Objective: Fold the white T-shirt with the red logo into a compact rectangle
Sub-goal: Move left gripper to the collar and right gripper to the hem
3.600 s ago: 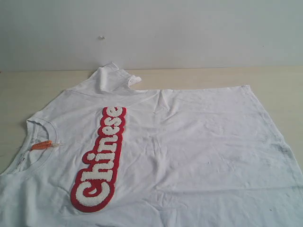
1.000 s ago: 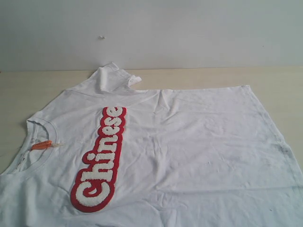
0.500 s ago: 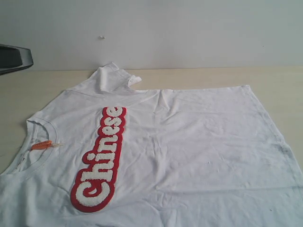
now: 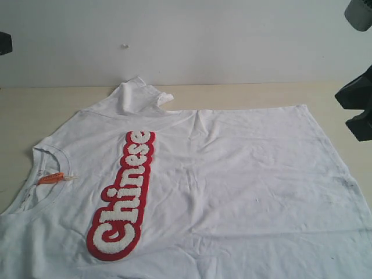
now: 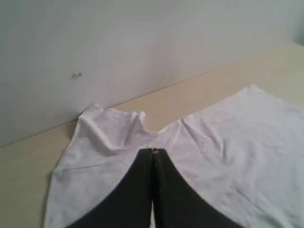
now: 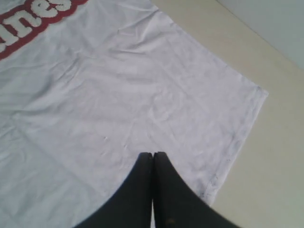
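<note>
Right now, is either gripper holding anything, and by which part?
Nothing is held. The left gripper and the right gripper are both shut and empty, above the spread-out white T-shirt.

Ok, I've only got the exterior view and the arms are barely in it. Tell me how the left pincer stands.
Observer: In its wrist view the left pincer is shut, tips together, with nothing between them.
Operator: Say what it points at.
Observer: The crumpled sleeve of the white T-shirt. The pincer is not gripping it.
Operator: Now the right one.
Observer: The right pincer is shut and empty as well. Its tips show over cloth just inside the stitched hem.
</note>
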You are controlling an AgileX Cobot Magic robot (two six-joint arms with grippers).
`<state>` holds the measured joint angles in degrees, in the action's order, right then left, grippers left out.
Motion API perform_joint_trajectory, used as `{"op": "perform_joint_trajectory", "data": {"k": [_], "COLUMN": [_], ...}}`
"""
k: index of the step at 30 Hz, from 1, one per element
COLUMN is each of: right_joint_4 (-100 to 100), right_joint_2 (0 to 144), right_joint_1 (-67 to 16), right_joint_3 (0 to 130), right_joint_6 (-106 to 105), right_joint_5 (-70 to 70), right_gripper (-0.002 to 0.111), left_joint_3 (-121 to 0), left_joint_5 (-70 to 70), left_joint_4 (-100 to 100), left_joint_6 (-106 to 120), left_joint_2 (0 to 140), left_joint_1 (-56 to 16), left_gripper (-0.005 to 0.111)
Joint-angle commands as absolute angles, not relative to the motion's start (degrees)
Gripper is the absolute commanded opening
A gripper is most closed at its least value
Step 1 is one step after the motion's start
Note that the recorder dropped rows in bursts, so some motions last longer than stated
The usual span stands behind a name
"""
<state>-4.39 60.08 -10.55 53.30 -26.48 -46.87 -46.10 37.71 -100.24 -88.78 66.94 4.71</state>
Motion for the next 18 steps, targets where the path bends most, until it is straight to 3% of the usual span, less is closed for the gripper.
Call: {"op": "perform_joint_trajectory", "data": {"k": [1, 5, 18], "right_joint_4": [-11.9, -15.2, -25.4], "right_joint_2": [60.1, 60.1, 64.0], "right_joint_1": [-10.7, -10.7, -10.7], "right_joint_3": [54.0, 54.0, 54.0], "right_joint_6": [-33.3, -37.9, -53.2], "right_joint_5": [-48.9, -49.1, -50.9], "right_gripper": [0.000, 0.000, 0.000], "left_joint_3": [-40.2, -34.3, -27.1], "left_joint_5": [30.8, 19.9, 10.4], "left_joint_4": [-99.9, -99.9, -99.9], "left_joint_6": [-80.2, -75.1, -50.5], "left_joint_2": [65.3, 60.6, 53.4], "left_joint_1": [4.8, 2.1, -2.4], "left_gripper": [0.000, 0.000, 0.000]}}
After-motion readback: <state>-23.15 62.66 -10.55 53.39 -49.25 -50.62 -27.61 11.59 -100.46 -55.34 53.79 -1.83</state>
